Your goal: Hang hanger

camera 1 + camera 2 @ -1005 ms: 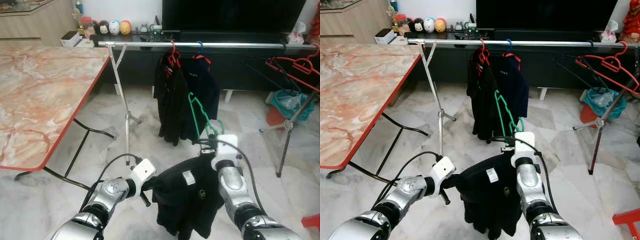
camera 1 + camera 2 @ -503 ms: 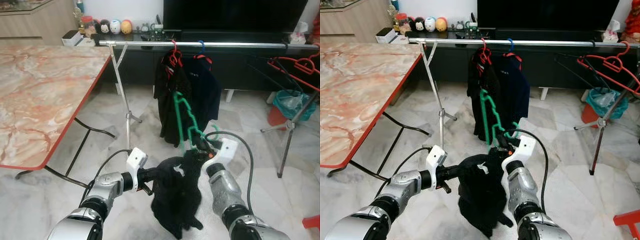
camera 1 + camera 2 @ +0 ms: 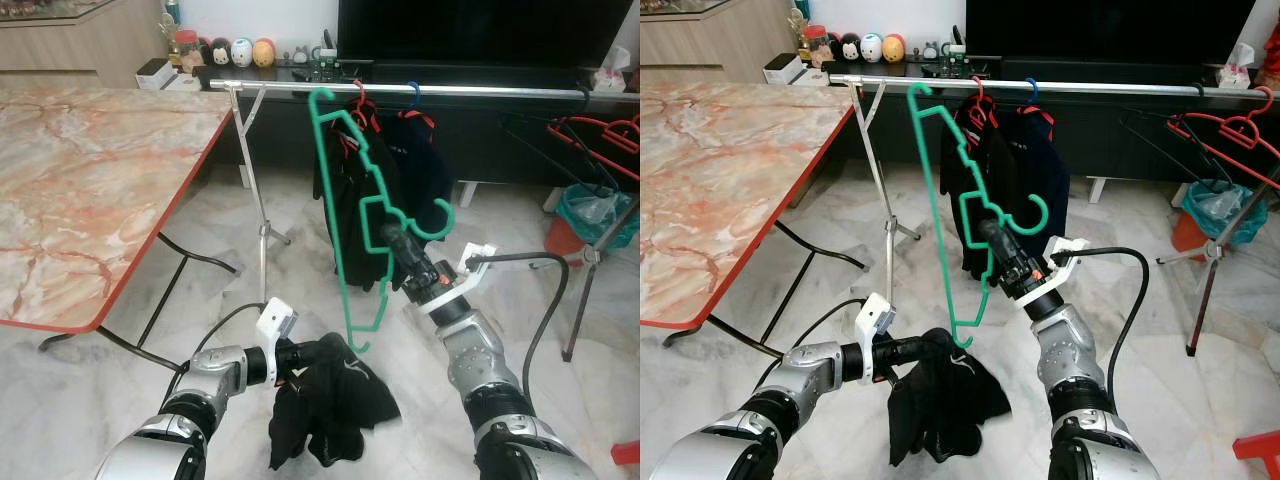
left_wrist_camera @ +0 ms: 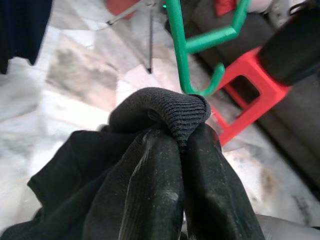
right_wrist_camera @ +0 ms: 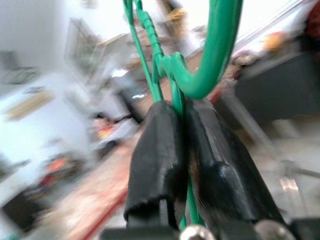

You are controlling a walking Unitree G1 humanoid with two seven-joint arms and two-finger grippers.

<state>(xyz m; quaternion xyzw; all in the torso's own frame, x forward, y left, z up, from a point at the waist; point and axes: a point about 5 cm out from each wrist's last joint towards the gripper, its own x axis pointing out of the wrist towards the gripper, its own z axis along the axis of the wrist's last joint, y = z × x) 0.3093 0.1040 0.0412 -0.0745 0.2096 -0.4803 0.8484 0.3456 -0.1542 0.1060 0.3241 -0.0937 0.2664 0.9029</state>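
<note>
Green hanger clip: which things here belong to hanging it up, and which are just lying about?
In the job:
green hanger, in the right gripper
black garment, in the left gripper
clothes rail

Just there:
marble table
red hangers
hung dark clothes
figurines
</note>
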